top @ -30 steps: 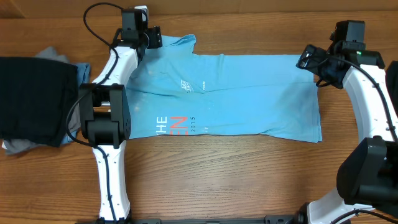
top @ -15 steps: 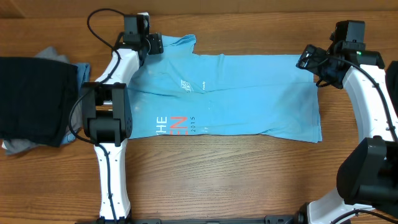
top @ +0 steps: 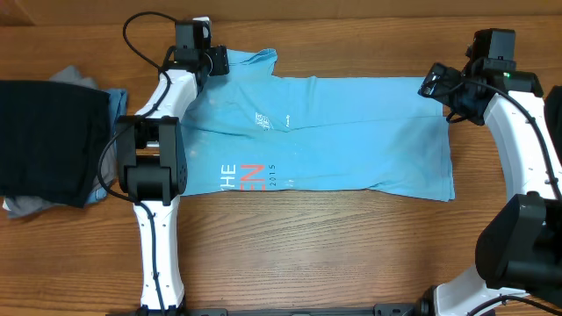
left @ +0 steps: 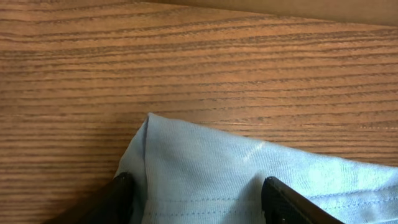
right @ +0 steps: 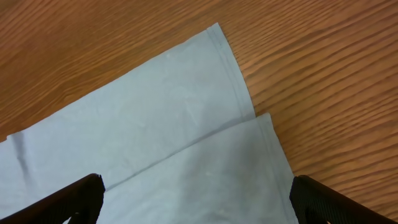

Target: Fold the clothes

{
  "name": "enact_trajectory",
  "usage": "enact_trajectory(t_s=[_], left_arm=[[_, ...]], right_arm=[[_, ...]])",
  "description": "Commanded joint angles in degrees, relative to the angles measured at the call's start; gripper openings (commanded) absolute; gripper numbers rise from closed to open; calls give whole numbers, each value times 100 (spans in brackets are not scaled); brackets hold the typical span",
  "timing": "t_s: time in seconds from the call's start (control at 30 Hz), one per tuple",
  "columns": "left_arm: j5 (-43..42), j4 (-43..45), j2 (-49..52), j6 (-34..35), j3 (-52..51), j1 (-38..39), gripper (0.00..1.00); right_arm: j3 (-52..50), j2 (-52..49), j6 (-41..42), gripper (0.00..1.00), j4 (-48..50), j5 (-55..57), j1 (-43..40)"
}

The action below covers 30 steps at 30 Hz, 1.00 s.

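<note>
both grippers wait at the far corners of the sky-blue t-shirt, nothing lifted yet

over the last second the left gripper has only nudged along the sleeve corner, and the right gripper has not moved. each stands spread wide over the cloth, holding nothing. the shirt lies flat across the table, beside a black and grey pile. the next fold looks about to start.
</note>
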State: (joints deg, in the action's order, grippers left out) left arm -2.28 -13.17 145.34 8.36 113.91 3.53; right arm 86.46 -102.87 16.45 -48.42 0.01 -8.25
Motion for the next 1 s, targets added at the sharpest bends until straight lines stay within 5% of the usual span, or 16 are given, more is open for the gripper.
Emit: enact_trajectory(t_s=[0.0,0.97], left_arm=[[-9,-120,195,-2,306,24,68],[-494,-396,192,157,601,35,68]], right_arm=[[94,28,-13,100,35,-11,-17],[94,28,-13,100,35,-11,-17]])
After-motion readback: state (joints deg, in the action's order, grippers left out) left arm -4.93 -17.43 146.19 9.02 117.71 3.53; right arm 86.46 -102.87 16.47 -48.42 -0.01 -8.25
